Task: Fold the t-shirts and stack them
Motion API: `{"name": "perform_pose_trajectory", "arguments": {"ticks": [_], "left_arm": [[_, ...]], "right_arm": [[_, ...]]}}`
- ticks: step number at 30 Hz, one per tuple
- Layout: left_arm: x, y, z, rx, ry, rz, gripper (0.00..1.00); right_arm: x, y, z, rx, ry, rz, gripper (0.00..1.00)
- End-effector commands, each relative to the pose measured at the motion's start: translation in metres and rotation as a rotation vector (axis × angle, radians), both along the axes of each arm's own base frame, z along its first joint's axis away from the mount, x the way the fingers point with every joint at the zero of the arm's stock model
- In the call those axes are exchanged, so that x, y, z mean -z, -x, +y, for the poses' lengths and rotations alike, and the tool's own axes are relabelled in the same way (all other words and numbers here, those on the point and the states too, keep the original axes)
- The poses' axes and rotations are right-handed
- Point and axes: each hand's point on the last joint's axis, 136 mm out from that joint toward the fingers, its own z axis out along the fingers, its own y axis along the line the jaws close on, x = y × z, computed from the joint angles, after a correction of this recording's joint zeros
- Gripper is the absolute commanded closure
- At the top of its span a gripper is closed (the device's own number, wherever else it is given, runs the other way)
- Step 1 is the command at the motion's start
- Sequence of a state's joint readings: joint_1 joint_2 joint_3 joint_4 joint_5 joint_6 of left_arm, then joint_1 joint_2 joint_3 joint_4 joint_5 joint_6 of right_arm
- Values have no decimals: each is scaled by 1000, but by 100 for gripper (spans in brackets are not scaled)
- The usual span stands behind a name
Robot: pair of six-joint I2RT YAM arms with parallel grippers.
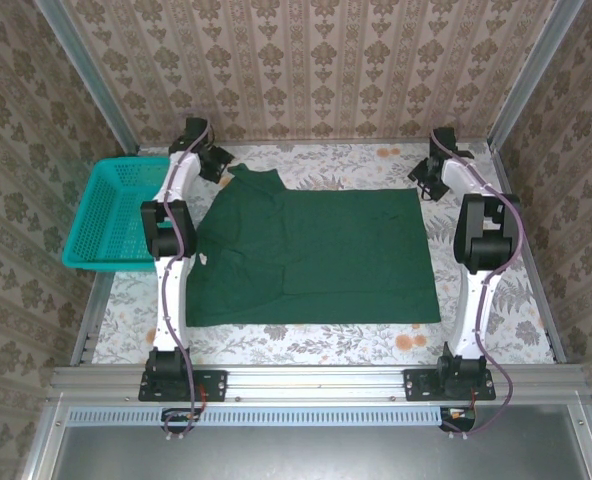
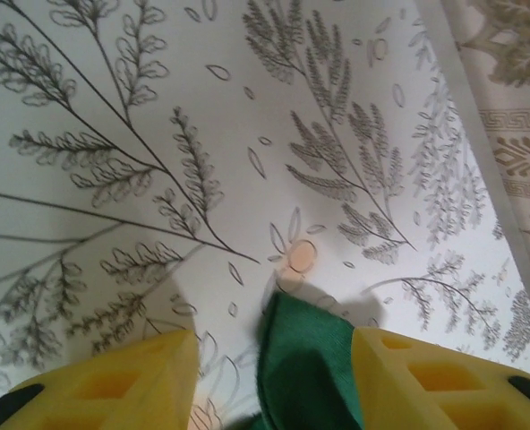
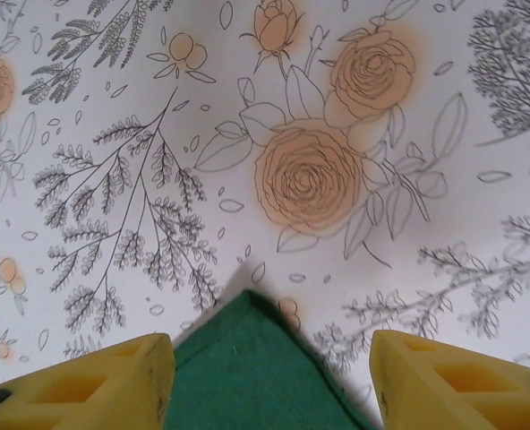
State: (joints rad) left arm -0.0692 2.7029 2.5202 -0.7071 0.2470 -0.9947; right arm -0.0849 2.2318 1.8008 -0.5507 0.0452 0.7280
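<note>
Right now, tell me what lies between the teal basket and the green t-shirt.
The left arm stands between the basket and the t-shirt, over the flowered tablecloth. The top view shows it.

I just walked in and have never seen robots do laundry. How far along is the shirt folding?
Partly along. Done: one dark green t-shirt lies on the flowered table with its near side folded in. In hand: the left fingers and the right fingers each straddle a far tip of the cloth, open, not yet pinching. Left: the other folds, then the stacking.
</note>
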Motion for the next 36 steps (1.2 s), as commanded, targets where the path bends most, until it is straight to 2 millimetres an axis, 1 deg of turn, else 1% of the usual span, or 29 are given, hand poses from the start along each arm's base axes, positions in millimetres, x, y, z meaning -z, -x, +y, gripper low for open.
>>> {"name": "perform_pose_trajectory", "arguments": {"ticks": [1,4,6,9,12,16,18,25,29,32,34,36], "left_arm": [[9,-11,-3,42,38,-35,50],[11,-14,-8,58,63,-45,51],[14,-16,-10,67,75,-52,51],[17,-17,-15,76,90,-58,54],[22,-16,-19,84,96,-50,54],[23,-14,-23,102,89,-49,57],[24,-14,-24,106,87,-50,60],[22,-9,-34,146,79,-45,64],[22,-5,-38,167,64,-38,68],[20,-4,-40,175,57,-38,75],[20,-3,-40,179,50,-37,78],[21,-2,-39,178,46,-34,84]], "right_arm": [[10,-7,6,-38,-9,38,41],[18,-16,9,-50,-26,42,43],[24,-20,9,-44,-29,57,45],[29,-23,10,-44,-42,74,49],[34,-22,14,-48,-52,94,52],[37,-19,19,-59,-53,105,57],[40,-17,21,-60,-58,112,59],[42,-16,23,-67,-72,117,63],[44,-13,24,-73,-70,126,65],[46,-11,24,-74,-72,134,67],[47,-11,25,-76,-76,135,69],[48,-10,26,-81,-80,137,72]]}}
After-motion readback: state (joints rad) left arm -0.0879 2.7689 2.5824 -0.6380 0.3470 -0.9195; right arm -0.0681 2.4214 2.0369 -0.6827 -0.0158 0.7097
